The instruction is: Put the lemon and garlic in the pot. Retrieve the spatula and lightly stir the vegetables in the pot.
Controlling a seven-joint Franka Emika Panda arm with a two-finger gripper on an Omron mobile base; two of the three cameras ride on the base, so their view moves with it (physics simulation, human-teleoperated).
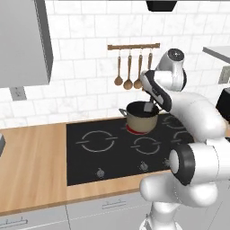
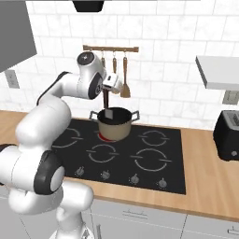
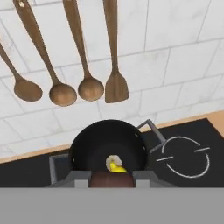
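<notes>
A: Where is the gripper (image 2: pixel 108 91), and what has it got?

B: It hangs above the pot (image 2: pixel 114 124), in front of the tiled wall. Its jaws are closed on the dark brown handle of the spatula (image 2: pixel 108 105), which hangs straight down from it. The silver-grey blade sits below the gripper, just at the pot's rim, dipping into the opening.

A: Same from the other side?

B: Yes. In the left base view the gripper (image 1: pixel 150 93) stands over the pot (image 1: pixel 141 117) with the spatula (image 1: pixel 148 106) blade at the dark mouth.

A: And the pot itself?

B: Directly beneath the gripper, on a rear burner of the black cooktop (image 2: pixel 140 161); the burner glows red under its base. Looking along the gripper, the pot (image 3: pixel 87 148) lies just beyond the finger tips, and inside it, near the brown spatula (image 3: pixel 111 179) handle, rest a yellow lemon (image 3: pixel 116 167) and a pale garlic (image 3: pixel 112 160), touching each other.

A: What is behind the gripper?

B: A rail of wooden spoons (image 3: pixel 61 94) and a wooden turner (image 3: pixel 116 87) on the wall, beyond and above the pot. Far off to its right stands a black toaster (image 2: pixel 228 135) on the wooden counter (image 2: pixel 205 186).
</notes>
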